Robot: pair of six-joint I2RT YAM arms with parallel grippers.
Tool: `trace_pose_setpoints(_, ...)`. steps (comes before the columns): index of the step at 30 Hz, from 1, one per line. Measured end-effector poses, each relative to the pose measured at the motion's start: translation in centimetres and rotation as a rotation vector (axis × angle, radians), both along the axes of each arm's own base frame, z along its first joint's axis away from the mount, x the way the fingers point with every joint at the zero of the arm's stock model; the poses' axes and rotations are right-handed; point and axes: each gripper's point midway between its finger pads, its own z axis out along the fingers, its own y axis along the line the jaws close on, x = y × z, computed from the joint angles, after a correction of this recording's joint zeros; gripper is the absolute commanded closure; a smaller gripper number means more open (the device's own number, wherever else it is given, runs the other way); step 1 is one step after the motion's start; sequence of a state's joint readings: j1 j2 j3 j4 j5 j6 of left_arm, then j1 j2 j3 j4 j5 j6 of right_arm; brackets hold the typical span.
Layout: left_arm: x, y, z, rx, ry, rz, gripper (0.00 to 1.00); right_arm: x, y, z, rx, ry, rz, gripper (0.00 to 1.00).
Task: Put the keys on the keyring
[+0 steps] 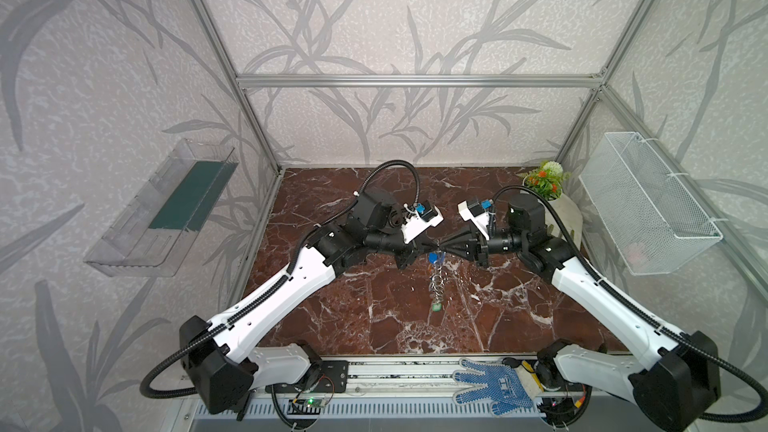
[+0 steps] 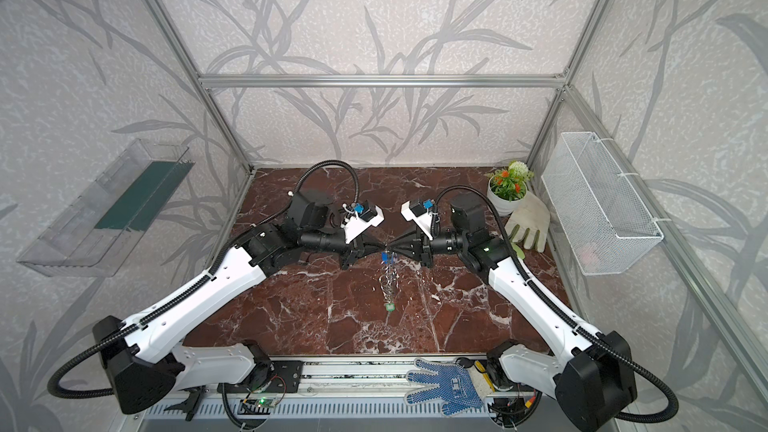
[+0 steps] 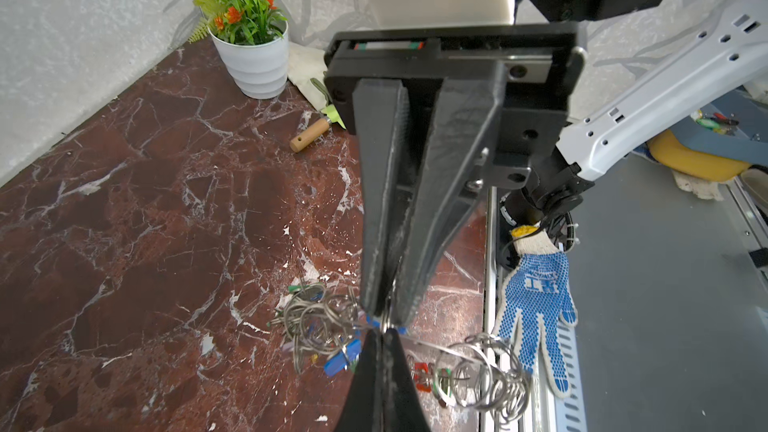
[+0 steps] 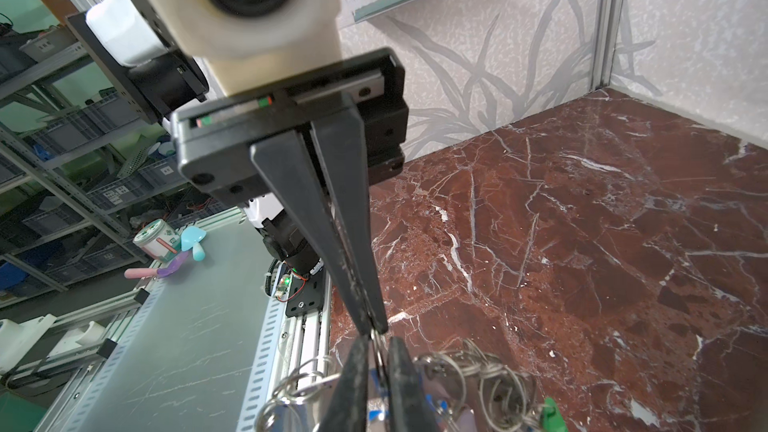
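Surroundings:
- A flower pot [image 2: 508, 195] stands in the table's 1 o'clock corner, with a white glove [image 2: 528, 222] just beside it.
- A wood-handled tool [image 3: 309, 137] lies near that glove.
- A blue-dotted glove [image 1: 494, 384] lies on the front rail at 5 o'clock, off the marble.
- A wire basket [image 1: 648, 209] hangs on the wall at 3 o'clock, and a clear shelf [image 1: 166, 209] on the wall at 9 o'clock.
- All of these stand well apart from the arms' working ends.

Grippers:
- The left gripper [image 1: 429, 245] reaches in from 9 o'clock and the right gripper [image 1: 441, 244] from 3 o'clock. They meet tip to tip above the middle of the table [image 1: 332, 305].
- The left jaws are pressed together, pinching the thin metal edge of the keyring [image 1: 436, 280].
- The right jaws stand a narrow slit apart, astride the same edge. I cannot tell whether its pads touch the metal.

Task items:
- In both top views the keyring hangs edge-on from the tips, trailing toward 6 o'clock.
- A blue-tagged key [image 1: 434, 259] sits just under the tips, and a green-tagged key [image 1: 435, 306] at the low end.
- A red-tagged key [image 3: 422, 372] shows among the wire rings in the left wrist view.

Room:
- Bare marble lies on every side of the hanging keyring.
- The front rail at 6 o'clock and the wall at 12 o'clock are both well apart from it.
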State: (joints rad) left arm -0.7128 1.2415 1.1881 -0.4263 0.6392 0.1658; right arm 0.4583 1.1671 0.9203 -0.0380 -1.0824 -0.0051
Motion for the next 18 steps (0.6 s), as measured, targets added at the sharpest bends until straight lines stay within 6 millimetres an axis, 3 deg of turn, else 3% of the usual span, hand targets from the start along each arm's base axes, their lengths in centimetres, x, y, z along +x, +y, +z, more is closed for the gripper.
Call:
trace_pose_setpoints(6, 0.4, 0.1, -0.5, -0.077, 0.007, 0.059, 1.0, 0.0, 0.1, 0.6, 0.018, -0.012, 0.003, 0.68)
trace_pose_setpoints(18, 0.1, 1.0, 1.8, -0.274, -0.086, 0.152, 1.0, 2.7, -1.2, 2.1, 0.071, -0.009, -0.108, 0.58)
